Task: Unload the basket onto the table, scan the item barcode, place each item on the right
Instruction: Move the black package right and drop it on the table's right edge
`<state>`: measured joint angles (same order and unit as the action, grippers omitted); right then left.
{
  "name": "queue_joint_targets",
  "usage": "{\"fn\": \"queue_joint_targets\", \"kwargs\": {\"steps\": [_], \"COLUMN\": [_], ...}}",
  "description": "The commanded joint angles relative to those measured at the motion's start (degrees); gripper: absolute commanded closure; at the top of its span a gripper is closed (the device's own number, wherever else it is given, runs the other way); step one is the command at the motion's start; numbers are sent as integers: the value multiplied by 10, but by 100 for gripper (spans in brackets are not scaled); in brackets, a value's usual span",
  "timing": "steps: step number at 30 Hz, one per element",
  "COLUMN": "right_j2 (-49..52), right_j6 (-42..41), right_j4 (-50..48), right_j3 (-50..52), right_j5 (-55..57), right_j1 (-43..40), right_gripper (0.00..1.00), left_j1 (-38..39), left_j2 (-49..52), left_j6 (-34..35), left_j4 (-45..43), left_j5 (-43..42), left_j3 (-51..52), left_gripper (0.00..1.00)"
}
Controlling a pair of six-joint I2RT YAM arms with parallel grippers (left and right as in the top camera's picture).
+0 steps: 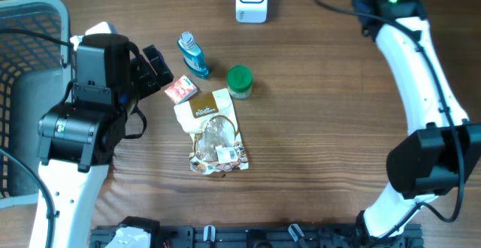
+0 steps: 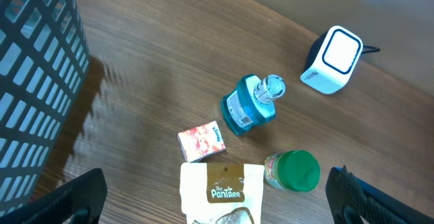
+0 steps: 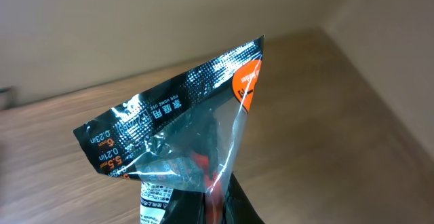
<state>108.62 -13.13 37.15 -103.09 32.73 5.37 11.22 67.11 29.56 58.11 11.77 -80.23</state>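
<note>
Carrying the packet (image 3: 178, 139) away from the scanner (image 1: 252, 0) to let it go matters most: the right tool (image 3: 214, 200) pinches its lower edge, off the scanner's right — left tool (image 2: 217, 200) gapes empty.

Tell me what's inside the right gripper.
A shiny, partly clear packet with orange print, pinched at its lower end by the right gripper. The gripper covers the packet's bottom edge.
</note>
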Motion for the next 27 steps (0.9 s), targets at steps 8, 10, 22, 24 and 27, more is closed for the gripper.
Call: {"fn": "queue_joint_targets", "kwargs": {"steps": [8,10,22,24,27], "right_j2": [-20,-20,-16,-8,25], "right_j6": [-113,-118,-170,-171,-173], "right_j4": [-27,-55,-142,-142,-144], "right_j3": [85,121,251,251,251], "right_j5": [52,52,55,54,50], "right_j1": [-112,-134,-272,-291,-320], "right_gripper": [95,95,95,95,95], "left_j1": [-3,-3,-3,-3,-3], "left_j2": [-6,-6,-6,-6,-6], "left_j6": [-9,-9,-9,-9,-9], "left_j4": [-1,-1,-1,-1,-1], "left_j5": [7,7,7,7,7], "left_j3": [-7,-7,-7,-7,-7], "left_gripper": [0,0,0,0,0]}}
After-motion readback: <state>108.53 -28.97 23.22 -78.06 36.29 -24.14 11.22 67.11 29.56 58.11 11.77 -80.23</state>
